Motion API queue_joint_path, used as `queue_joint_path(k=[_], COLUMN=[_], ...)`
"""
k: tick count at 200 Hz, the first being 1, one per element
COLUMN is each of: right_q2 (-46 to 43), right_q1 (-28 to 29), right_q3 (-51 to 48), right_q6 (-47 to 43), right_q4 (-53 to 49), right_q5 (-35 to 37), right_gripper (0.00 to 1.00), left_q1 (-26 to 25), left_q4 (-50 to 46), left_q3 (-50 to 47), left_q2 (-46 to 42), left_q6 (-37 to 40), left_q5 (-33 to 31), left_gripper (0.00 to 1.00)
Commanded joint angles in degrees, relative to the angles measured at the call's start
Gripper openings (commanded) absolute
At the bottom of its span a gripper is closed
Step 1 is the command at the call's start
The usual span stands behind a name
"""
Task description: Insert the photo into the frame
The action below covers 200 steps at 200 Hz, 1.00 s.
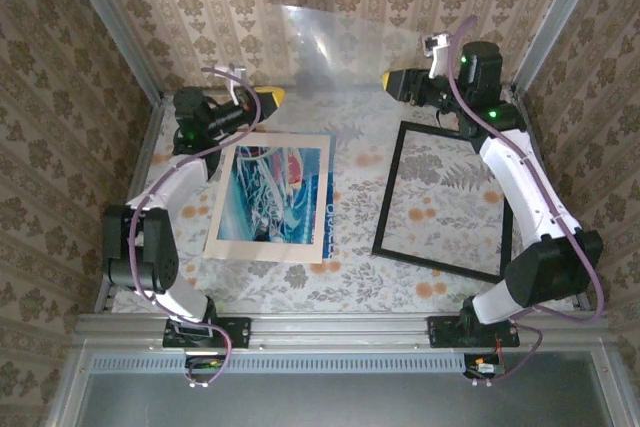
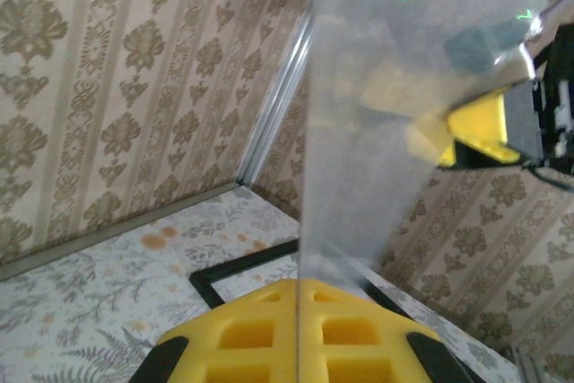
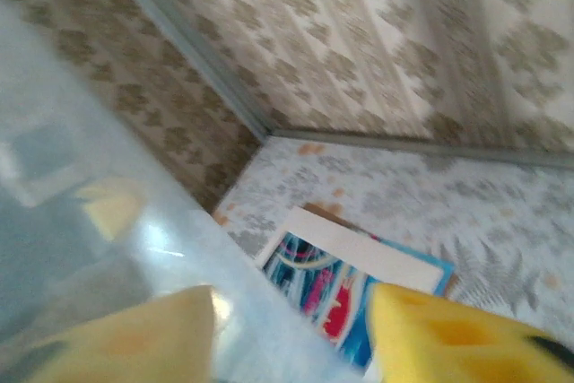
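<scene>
Yellow-fingered left hand (image 2: 296,316) is pinched tight on the edge of a clear sheet (image 1: 340,47), standing upright at the back of the counter (image 1: 350,277). My right hand (image 3: 291,334) has its fingers apart at the sheet's other edge, not gripping as far as I can judge. Now, the photo (image 1: 270,197) lies face up just nearside of the left hand, long axis running away from me. To its right the frame (image 1: 445,202) lies flat under the right arm, a strip of counter between them. Left arm's nearer the photo.
</scene>
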Motion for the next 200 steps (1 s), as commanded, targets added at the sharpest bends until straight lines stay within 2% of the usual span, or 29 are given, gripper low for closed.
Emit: queue_joint_path(k=[1, 12, 31, 48, 66, 94, 122, 200], right_q2=[-0.1, -0.9, -1.2, 2.5, 8.4, 15.1, 20.4, 24.3], right_q1=[-0.2, -0.3, -0.3, 0.2, 2.6, 6.0, 7.0, 12.2], right_q3=[-5.7, -9.9, -16.4, -18.2, -16.5, -16.0, -15.3, -15.6], right_q6=[2.0, 3.0, 5.1, 7.9, 8.5, 9.4, 9.7, 8.9], right_q4=[-6.5, -6.7, -6.5, -7.5, -10.3, -10.5, -9.7, -6.2], right_q5=[10.9, 15.7, 24.4, 26.0, 26.2, 27.3, 26.7, 19.1], right_gripper=[0.77, 0.83, 0.85, 0.85, 0.85, 0.83, 0.81, 0.74], left_q1=[0.1, 0.1, 0.0, 0.0, 0.1, 0.1, 0.2, 0.7], left_q4=[-7.5, -14.0, -25.9, -32.1, -33.8, -33.6, -33.8, -34.9], left_q3=[-0.6, 0.1, 2.1, 3.3, 3.7, 3.8, 4.4, 5.0], left_q2=[-6.2, -8.5, -11.9, -14.1, -15.2, -16.1, -16.7, -17.8], left_q6=[3.3, 5.7, 10.5, 13.1, 13.2, 12.5, 12.6, 13.0], left_q5=[-5.2, -8.1, -14.4, -18.6, -22.2, -22.8, -23.0, -25.1], left_gripper=[0.0, 0.0, 0.0, 0.0, 0.0, 0.0, 0.0, 0.0])
